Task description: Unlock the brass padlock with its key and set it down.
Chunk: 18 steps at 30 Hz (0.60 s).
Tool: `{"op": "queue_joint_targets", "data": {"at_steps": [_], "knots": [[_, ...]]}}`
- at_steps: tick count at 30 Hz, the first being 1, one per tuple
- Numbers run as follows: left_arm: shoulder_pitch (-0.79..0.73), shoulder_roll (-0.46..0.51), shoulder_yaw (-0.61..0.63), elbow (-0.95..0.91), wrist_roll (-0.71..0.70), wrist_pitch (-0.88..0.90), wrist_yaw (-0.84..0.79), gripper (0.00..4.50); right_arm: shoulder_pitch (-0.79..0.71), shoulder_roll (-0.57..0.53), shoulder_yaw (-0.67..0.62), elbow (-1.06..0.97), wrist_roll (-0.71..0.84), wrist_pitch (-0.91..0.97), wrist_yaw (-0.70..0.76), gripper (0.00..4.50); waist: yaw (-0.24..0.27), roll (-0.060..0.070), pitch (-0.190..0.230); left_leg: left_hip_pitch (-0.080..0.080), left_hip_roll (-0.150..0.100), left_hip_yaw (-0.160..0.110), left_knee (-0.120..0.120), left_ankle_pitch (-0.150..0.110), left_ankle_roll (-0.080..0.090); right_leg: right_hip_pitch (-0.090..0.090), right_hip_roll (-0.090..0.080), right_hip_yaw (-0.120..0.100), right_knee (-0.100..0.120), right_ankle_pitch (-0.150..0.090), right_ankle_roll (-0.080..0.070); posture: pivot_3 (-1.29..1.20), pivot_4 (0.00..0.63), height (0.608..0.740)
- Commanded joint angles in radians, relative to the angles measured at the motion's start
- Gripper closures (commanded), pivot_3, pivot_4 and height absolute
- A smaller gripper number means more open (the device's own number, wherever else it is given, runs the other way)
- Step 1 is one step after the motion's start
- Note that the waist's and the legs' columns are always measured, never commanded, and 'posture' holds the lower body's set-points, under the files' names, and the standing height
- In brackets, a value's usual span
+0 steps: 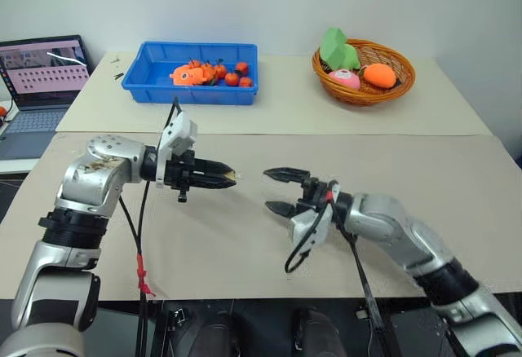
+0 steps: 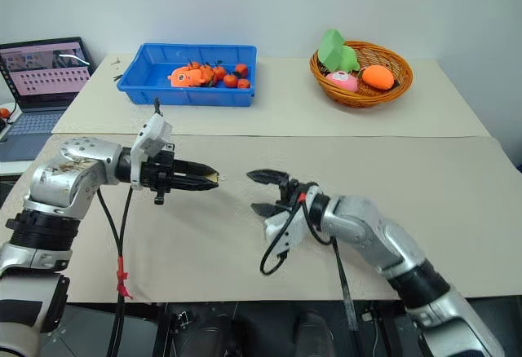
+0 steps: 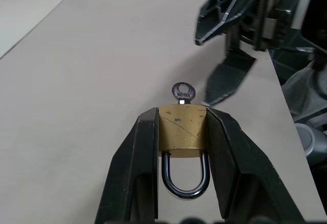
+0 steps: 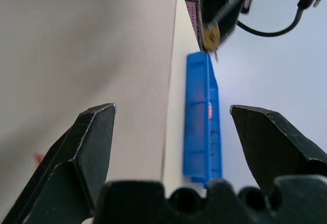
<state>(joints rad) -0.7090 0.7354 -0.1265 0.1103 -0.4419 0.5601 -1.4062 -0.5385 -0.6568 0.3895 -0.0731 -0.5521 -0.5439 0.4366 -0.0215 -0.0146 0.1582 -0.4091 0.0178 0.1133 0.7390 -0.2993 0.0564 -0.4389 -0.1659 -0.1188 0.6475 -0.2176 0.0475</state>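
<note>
My left gripper (image 3: 181,121) is shut on the brass padlock (image 3: 182,132), held above the table (image 1: 245,251). The padlock's silver shackle (image 3: 185,180) points back between the fingers. The small silver key (image 3: 183,93) sticks out of the lock's far end. In the head views the padlock (image 1: 232,178) shows as a gold speck at the left gripper's (image 1: 224,179) tip. My right gripper (image 1: 276,191) hovers open a short way to the right, facing the lock, with nothing between its fingers. The right wrist view shows the padlock (image 4: 210,34) ahead of the wide-open right gripper (image 4: 172,116).
A blue bin (image 1: 192,72) with small orange and red toys stands at the back left. A wicker basket (image 1: 364,72) of toy food sits at the back right. A laptop (image 1: 42,80) is off the table's left side.
</note>
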Motion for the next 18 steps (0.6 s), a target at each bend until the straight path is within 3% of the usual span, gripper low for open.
{"op": "queue_joint_targets", "data": {"at_steps": [1, 8, 18], "knots": [[0.018, -0.014, 0.011, -0.048, 0.002, -0.067, -0.002, 3.66, -0.040, 0.010, -0.021, 0.029, -0.007, -0.075, -0.034, 0.31, 0.003, 0.000, 0.000, 0.000, 0.000, 0.000, 0.000, 0.000, 0.000, 0.000, 0.000, 0.000, 0.000, 0.001, -0.003, 0.00, 0.150, 0.692], [0.006, -0.067, 0.025, -0.037, -0.001, -0.101, 0.035, 3.66, -0.054, 0.041, -0.006, 0.029, 0.010, -0.135, -0.002, 0.31, 0.006, 0.000, 0.000, -0.002, 0.000, -0.001, 0.000, 0.000, 0.000, 0.000, 0.000, -0.002, 0.000, 0.002, -0.005, 0.00, 0.150, 0.692], [0.007, -0.066, 0.016, -0.037, 0.002, -0.100, 0.033, 3.66, -0.039, 0.052, -0.012, 0.018, 0.023, -0.163, 0.037, 0.31, 0.004, 0.000, 0.000, -0.002, 0.000, -0.001, 0.001, 0.000, 0.000, 0.000, 0.000, -0.002, 0.000, 0.002, -0.005, 0.00, 0.150, 0.692]]}}
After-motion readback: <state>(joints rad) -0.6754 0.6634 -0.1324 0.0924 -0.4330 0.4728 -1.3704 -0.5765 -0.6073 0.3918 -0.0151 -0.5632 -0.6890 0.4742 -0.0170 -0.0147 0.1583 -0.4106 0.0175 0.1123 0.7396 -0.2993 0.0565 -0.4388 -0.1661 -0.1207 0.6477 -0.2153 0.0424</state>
